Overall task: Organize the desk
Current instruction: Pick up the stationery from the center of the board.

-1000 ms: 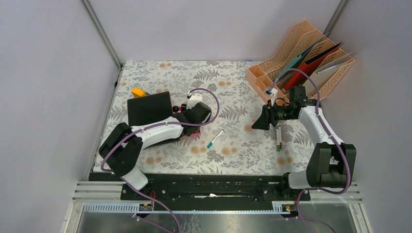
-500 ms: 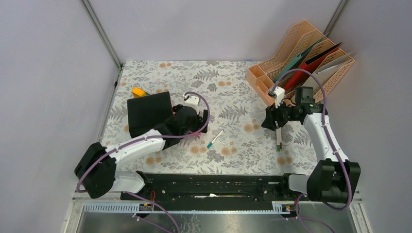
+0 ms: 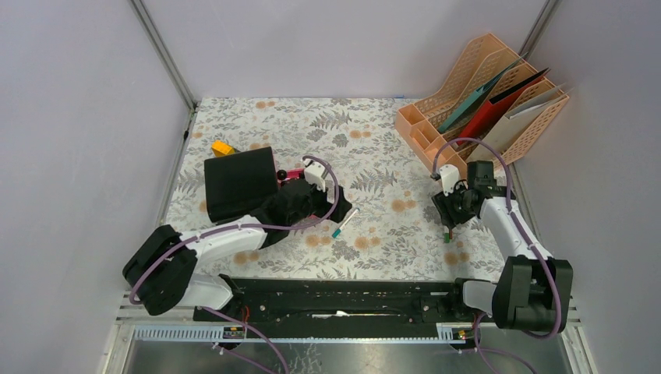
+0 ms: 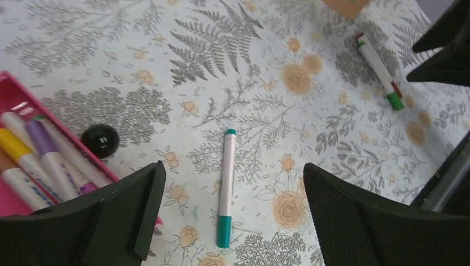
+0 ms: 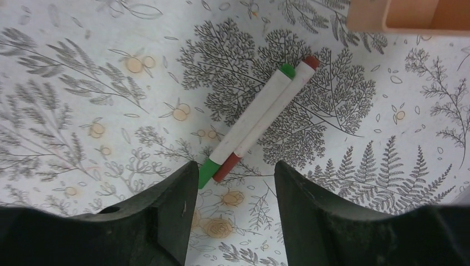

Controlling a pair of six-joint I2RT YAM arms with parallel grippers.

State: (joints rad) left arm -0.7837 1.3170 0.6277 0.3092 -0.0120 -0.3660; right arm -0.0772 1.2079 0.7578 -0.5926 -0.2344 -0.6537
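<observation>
Table (image 3: 374,148): pale cloth with a grey fern print and orange flowers, filling the floor of the enclosure from the arm bases to the back wall.

Left gripper (image 4: 228,172): jaws spread wide and empty. It hangs over a white marker with teal cap (image 4: 226,188), which lies flat on the cloth between the two fingers and touches neither.

Left of that marker is the corner of a pink drawer (image 4: 14,91) holding several markers side by side. A small black knob is fixed to the drawer's front.

Right gripper (image 5: 235,172): jaws partly spread, gripping nothing. It is low over a green-capped marker (image 5: 244,124) and a red-capped marker (image 5: 269,113), which lie parallel and touch along their length. Their near ends sit between the fingertips.

Elsewhere: a black drawer box stands on the left of the table, with a small yellow object (image 3: 222,147) just behind it. A peach mesh file organizer (image 3: 468,66) stands at the far right corner with folders upright in its slots.
</observation>
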